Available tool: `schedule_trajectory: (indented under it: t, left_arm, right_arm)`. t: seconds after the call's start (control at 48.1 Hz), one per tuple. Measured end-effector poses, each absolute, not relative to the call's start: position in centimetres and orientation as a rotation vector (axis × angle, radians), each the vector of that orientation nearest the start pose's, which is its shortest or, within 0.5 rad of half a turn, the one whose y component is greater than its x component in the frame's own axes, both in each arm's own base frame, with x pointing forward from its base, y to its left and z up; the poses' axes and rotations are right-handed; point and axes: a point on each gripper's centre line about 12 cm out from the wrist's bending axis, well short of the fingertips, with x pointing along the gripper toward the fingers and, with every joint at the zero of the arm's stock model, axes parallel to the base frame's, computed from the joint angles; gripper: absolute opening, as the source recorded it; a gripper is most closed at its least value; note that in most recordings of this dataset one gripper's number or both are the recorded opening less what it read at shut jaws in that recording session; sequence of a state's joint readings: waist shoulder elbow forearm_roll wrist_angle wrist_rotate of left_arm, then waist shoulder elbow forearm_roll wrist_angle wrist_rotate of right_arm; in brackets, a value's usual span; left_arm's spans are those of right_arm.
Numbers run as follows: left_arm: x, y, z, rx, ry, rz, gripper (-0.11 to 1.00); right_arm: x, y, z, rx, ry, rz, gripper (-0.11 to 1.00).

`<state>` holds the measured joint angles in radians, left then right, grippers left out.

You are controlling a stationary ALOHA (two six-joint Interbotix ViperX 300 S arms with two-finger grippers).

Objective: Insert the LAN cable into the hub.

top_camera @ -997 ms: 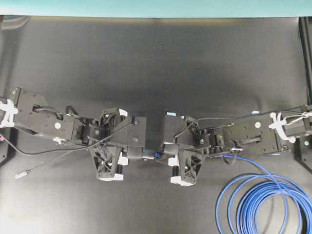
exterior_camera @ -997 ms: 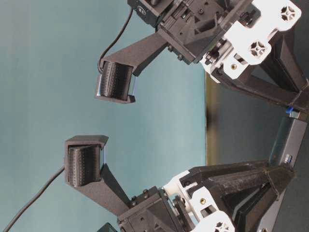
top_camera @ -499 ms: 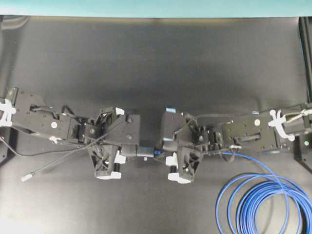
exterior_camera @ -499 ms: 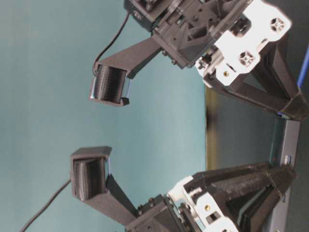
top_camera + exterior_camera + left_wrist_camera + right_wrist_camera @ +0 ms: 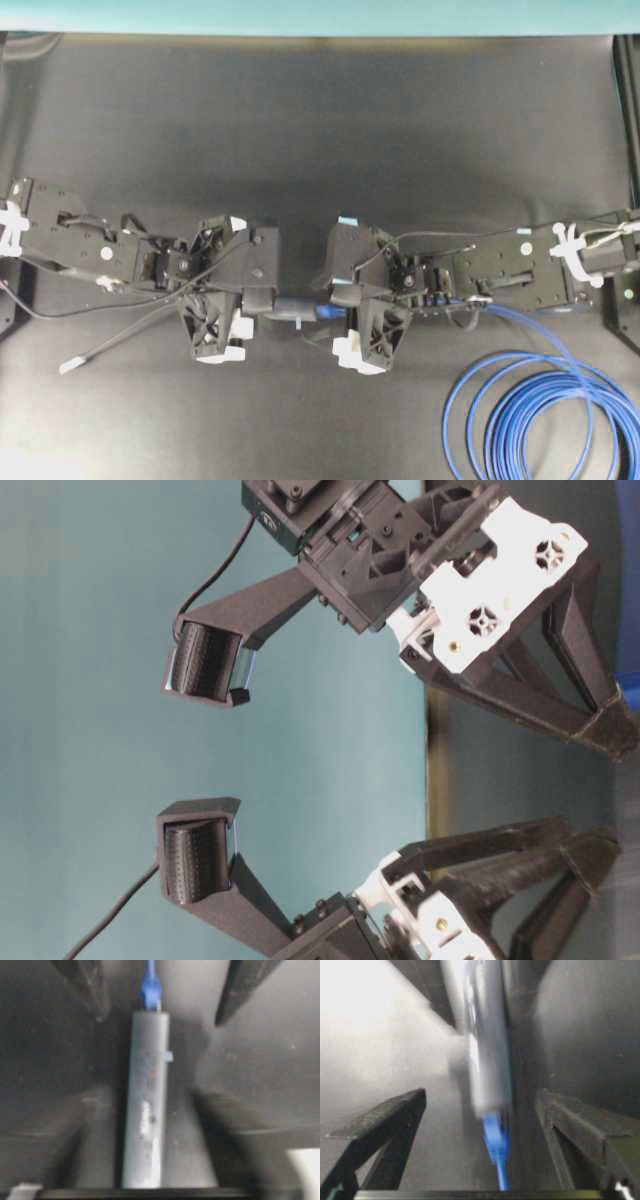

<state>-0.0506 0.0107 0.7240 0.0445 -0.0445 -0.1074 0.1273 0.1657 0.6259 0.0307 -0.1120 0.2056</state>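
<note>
The hub is a slim grey bar lying on the black table between my two grippers. In the left wrist view the hub runs lengthwise between my fingers, with the LAN cable's blue plug end seated at its far end. My left gripper is open, and its fingers stand well clear of the hub on both sides; it also shows in the overhead view. My right gripper is open around the LAN cable's plug without touching it; it also shows in the overhead view. The LAN cable's coil lies at the front right.
The hub's thin grey cord trails left to a small plug. Both arms lie low across the middle of the black table. A teal wall runs along the back edge.
Both arms stayed almost in place with the hub and cable joined. Both grippers then opened, leaving the hub on the table. The grey cord's plug slid slightly right.
</note>
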Motion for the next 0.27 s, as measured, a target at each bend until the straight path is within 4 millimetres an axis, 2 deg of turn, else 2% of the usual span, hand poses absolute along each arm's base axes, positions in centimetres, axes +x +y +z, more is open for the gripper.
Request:
schedule_trajectory:
  t: [0.083, 0.27]
  left_arm:
    - [37.47, -1.81, 14.84, -0.05, 0.698, -0.023, 0.9]
    - [37.11, -1.79, 14.8, -0.058, 0.701, -0.021, 0.89]
  right_arm:
    - [40.55, 5.15, 12.43, 0.182, 0.693, 0.038, 0.86]
    - [39.74, 5.11, 12.27, 0.18, 0.706, 0.038, 0.86]
